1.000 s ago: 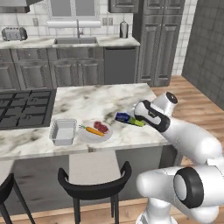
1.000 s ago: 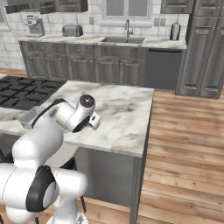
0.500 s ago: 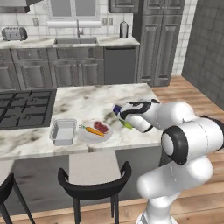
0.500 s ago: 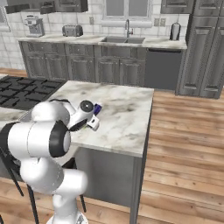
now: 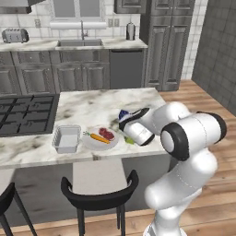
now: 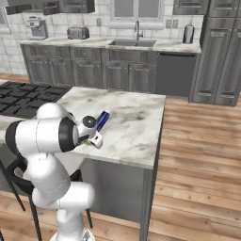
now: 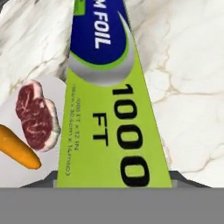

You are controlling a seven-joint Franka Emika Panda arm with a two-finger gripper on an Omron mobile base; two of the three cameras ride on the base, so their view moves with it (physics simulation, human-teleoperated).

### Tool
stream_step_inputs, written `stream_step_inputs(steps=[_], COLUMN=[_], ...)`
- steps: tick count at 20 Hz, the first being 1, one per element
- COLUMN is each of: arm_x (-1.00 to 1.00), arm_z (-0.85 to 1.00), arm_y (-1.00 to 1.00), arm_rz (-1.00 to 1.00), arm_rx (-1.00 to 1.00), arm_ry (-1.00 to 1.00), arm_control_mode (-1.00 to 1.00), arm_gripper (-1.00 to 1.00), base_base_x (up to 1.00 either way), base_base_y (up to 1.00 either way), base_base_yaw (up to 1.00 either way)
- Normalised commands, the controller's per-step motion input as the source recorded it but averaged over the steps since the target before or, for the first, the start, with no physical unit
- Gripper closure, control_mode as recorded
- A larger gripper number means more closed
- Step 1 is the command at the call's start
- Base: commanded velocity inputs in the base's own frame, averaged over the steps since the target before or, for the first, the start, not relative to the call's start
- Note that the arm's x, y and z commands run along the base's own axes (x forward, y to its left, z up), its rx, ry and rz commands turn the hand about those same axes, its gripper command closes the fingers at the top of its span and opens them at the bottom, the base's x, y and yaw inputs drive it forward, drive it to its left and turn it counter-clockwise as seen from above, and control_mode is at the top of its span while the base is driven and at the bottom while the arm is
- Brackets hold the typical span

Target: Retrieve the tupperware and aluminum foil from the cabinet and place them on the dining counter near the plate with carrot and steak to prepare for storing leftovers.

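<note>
Fingers (image 7: 181, 178) of the white robot arm are clamped on the long slim blue and lime-green foil box (image 7: 109, 109), one tip pressed against each long side near its lime-green end. The hand view looks along the box, lettered "FOIL" and "1000 FT", which stretches away over the white-and-grey marbled stone tabletop (image 5: 92, 108).

A second ago the arm held the foil box (image 5: 123, 114) out towards the tabletop's right edge. It has since swung in, and the box now sits low, just beside the right rim of the round white flat plate (image 5: 94, 145), which lies near the tabletop's front edge, the side with the stools. Whether the box rests on the stone or hangs just above it I cannot tell.

On the plate lie the small orange carrot (image 5: 99, 138) and the red-pink raw steak (image 5: 107, 134). In the hand view the steak (image 7: 37, 116) and the carrot (image 7: 17, 153) appear just left of the box.

At the plate's left, also along the front edge, stands the translucent grey-white rectangular plastic tupperware (image 5: 66, 138), already delivered.

Judging from this, the foil has reached its place; letting go and lifting away looks like all that remains.
</note>
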Motion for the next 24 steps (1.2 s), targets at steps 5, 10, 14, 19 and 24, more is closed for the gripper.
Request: stream_step_inputs(steps=[5, 10, 14, 19, 24], arm_x=[-0.18, -0.12, -0.06, -0.22, -0.45], arm_z=[0.89, 1.00, 1.00, 1.00, 1.00], arm_y=[0.00, 0.01, 0.00, 0.00, -0.13], arm_rz=[0.00, 0.00, 0.00, -0.01, -0.02], arm_rx=[0.00, -0.02, 0.00, 0.00, -0.05], arm_ry=[-0.04, -0.11, -0.10, -0.10, -0.07], arm_control_mode=[-1.00, -1.00, -1.00, -1.00, -1.00], arm_gripper=[-1.00, -1.00, -1.00, -1.00, -1.00], base_base_x=[0.00, 0.00, 0.00, 0.00, 0.00], base_base_y=[0.00, 0.00, 0.00, 0.00, 0.00], base_base_yaw=[0.00, 0.00, 0.00, 0.00, 0.00])
